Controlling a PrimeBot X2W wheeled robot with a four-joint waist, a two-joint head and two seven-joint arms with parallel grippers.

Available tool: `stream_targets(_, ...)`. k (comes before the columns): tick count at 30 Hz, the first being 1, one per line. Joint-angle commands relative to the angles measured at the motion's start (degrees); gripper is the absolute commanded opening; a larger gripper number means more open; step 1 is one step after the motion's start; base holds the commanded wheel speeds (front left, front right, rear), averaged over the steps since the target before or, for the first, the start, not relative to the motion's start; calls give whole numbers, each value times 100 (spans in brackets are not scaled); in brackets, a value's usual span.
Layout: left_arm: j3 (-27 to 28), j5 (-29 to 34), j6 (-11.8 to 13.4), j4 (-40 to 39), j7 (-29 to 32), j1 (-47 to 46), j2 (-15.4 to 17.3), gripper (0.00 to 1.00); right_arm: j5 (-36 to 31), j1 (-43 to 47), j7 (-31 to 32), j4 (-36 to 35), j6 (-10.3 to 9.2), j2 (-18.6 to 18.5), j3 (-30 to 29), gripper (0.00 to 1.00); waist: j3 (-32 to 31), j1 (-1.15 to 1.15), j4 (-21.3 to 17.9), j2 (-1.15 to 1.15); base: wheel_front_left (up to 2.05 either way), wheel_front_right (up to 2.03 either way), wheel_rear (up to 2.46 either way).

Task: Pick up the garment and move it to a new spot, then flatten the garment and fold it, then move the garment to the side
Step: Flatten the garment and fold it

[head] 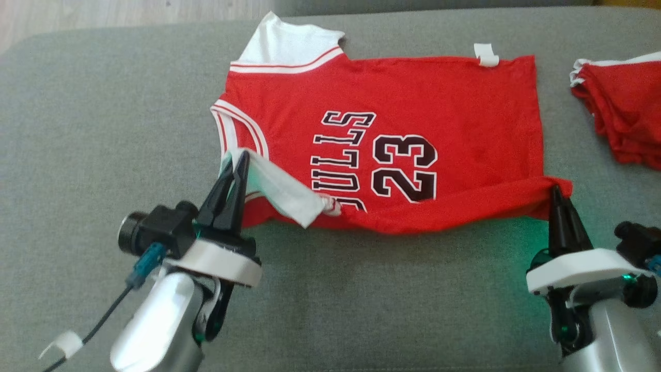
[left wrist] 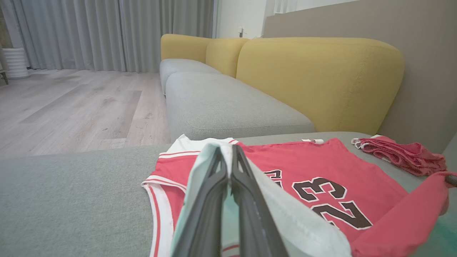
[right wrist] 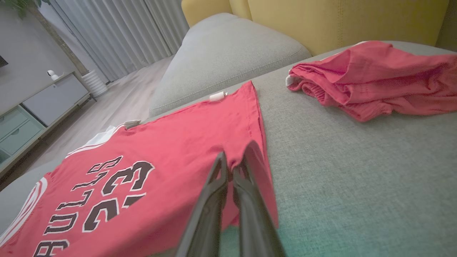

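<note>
The garment [head: 413,103] is a red jersey with white sleeves and "BULLS 23" in black, spread on the grey cushion with its collar toward the left. My left gripper [head: 238,160] is shut on its near white sleeve [head: 281,191], lifted off the cushion; in the left wrist view the pale sleeve [left wrist: 303,228] drapes over the shut fingers [left wrist: 210,200]. My right gripper [head: 556,192] is shut on the garment's near hem corner, raised and folded slightly inward. The right wrist view has the red hem [right wrist: 257,157] pinched between the fingertips [right wrist: 219,167].
A second red garment [head: 625,113] lies crumpled at the right edge of the grey cushion [head: 103,129]. Yellow sofa backrests [left wrist: 314,78] rise behind it. Wooden floor [left wrist: 71,103] lies beyond the cushion's far left.
</note>
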Motion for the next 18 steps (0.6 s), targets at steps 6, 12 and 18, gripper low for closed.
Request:
stream_targets(6,225,165,-92,409,-265,-839,-52,0,35,-480,-137,68,21,-37,41,0,289,-1,-52,0,0,0,0)
stream_targets(12,301,214,-168,845,-381,-1343,-99,0,70,-837,-238,321,21,-37,116,0,487,-1,-129,0,0,0,0)
stream_targets(18,384,210,-219,1253,-439,-1600,-107,0,108,-1147,-349,693,21,-37,270,0,598,-1,-189,0,0,0,0)
